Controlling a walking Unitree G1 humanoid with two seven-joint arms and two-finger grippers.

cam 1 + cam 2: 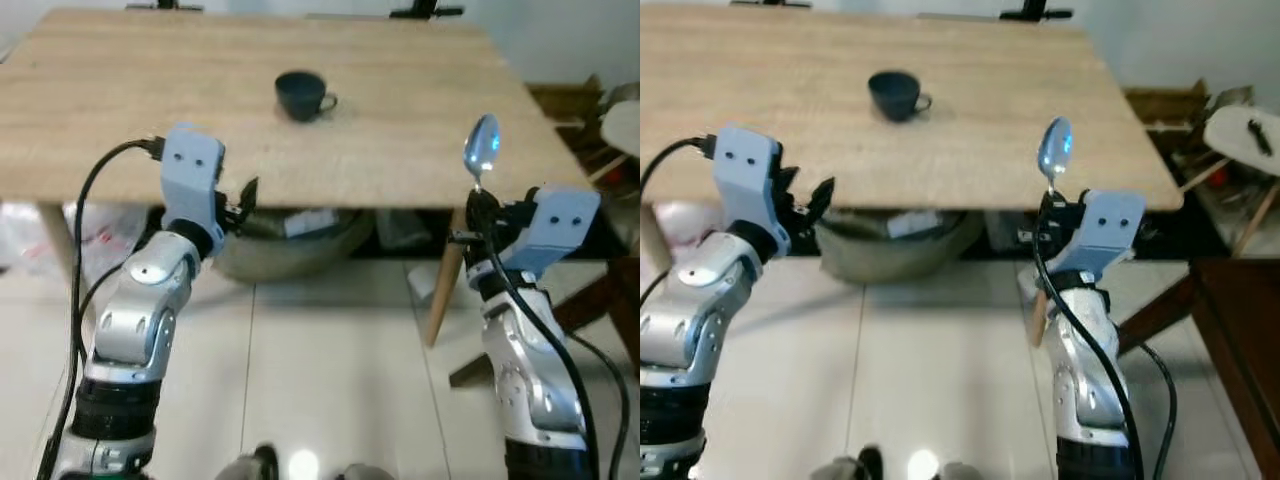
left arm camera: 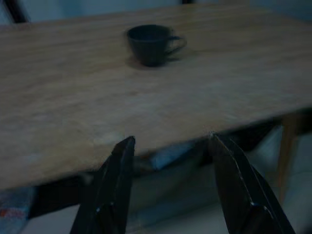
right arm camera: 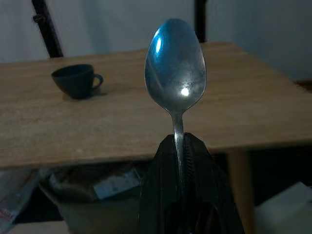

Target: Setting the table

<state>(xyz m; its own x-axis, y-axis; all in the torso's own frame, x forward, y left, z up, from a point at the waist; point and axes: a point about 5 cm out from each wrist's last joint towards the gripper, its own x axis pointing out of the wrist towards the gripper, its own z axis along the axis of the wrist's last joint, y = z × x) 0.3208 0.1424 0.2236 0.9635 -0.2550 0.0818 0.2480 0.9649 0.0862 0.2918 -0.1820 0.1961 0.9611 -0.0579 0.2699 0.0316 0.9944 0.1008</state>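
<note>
One wooden tabletop (image 1: 150, 120) carries one dark cup (image 1: 303, 95) mid-surface, bare wood all around it. Below the near edge, the left pincer (image 2: 168, 146) hangs fingers apart; the right pincer (image 3: 179, 146) clamps one spoon (image 3: 175, 66) upright, bowl up.

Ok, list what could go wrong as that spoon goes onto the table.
1. The right end effector pinches the spoon only by its handle end, bowl upright; it could pivot or slip.
2. The end effector sits near the table edge, so it could hit the edge going forward.
3. The cup stands mid-table; a long reach could nudge it.
</note>
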